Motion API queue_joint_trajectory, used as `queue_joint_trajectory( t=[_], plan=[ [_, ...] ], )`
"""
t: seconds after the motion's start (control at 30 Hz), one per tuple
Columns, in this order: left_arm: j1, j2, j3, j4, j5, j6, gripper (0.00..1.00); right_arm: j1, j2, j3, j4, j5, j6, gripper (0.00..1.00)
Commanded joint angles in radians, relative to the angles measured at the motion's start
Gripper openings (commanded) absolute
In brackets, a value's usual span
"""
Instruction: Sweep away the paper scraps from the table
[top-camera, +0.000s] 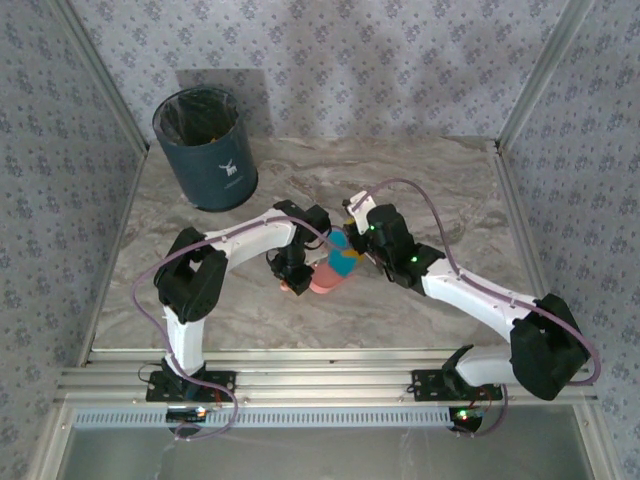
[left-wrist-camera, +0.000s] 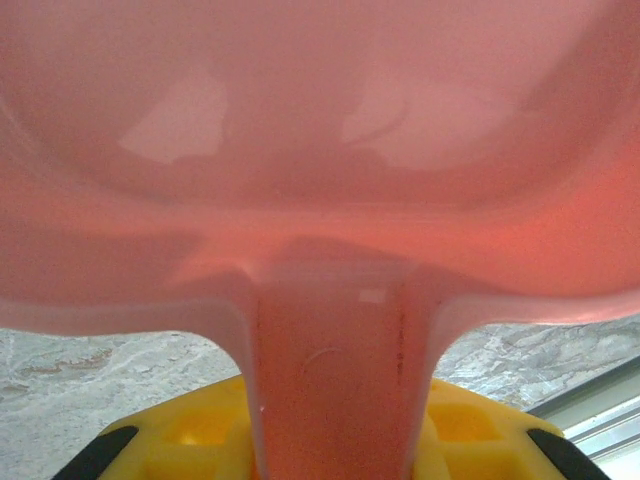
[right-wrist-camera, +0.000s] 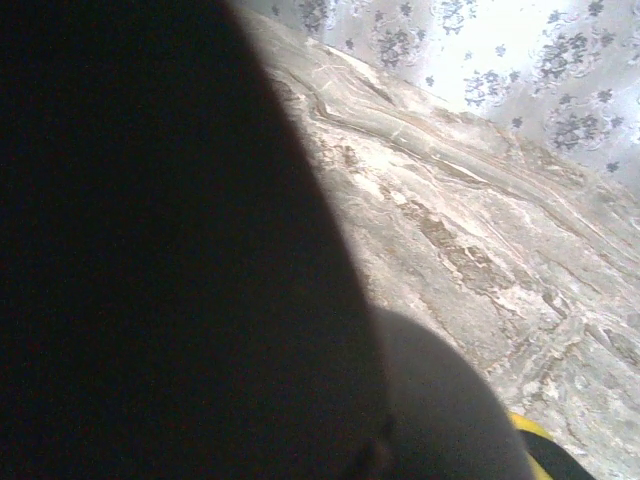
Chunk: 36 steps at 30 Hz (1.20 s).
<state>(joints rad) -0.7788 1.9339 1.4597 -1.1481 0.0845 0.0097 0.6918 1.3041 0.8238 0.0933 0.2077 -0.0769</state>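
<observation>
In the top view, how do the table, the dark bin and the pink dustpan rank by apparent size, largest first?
1. table
2. dark bin
3. pink dustpan, partly covered, yet clearly the smallest

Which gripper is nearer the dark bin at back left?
Left. The left gripper is below-right of the bin; the right gripper lies farther right, beyond the pink dustpan.

Robotics test cell. A marble-veined table is framed by aluminium rails and boxed in by wallpapered panels. Two robot arms are bolted at 6 o'clock; a lined waste bin stands at 11 o'clock.
</observation>
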Motion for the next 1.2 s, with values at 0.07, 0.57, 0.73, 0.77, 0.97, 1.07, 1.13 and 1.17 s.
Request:
queue_joint_trajectory(
  t=[0.07, 0.57, 0.73, 0.77, 0.97, 1.07, 1.13, 1.17],
  plan=[
    [0.001, 0.02, 0.021, -0.013, -0.014, -0.011, 0.0, 0.041, 0.003, 0.035, -0.054, -0.125, 0.06, 0.0],
    [-0.004, 0.031, 0.019, -0.026, -0.015, -0.006, 0.0, 0.05, -0.07, 0.01, 0.029, -0.116, 0.085, 0.0],
    [-0.002, 0.03, 0.019, -0.023, -0.035, -0.01, 0.0, 0.038, -0.126, -0.022, 0.031, 0.003, 0.105, 0.0],
    [-0.002, 0.031, 0.019, -0.023, -0.042, -0.013, 0.0, 0.035, -0.137, -0.028, 0.026, 0.025, 0.108, 0.0],
    [0.0, 0.031, 0.019, -0.021, -0.059, -0.02, 0.0, 0.006, -0.173, -0.057, 0.037, 0.101, 0.152, 0.0],
    [0.001, 0.029, 0.019, -0.021, -0.062, -0.02, 0.0, -0.023, -0.153, -0.057, 0.07, 0.108, 0.151, 0.0],
    [0.0, 0.028, 0.019, -0.021, -0.06, -0.02, 0.0, -0.041, -0.129, -0.051, 0.102, 0.119, 0.142, 0.0],
    [0.001, 0.027, 0.019, -0.021, -0.06, -0.02, 0.0, -0.048, -0.113, -0.042, 0.12, 0.123, 0.131, 0.0]
  ],
)
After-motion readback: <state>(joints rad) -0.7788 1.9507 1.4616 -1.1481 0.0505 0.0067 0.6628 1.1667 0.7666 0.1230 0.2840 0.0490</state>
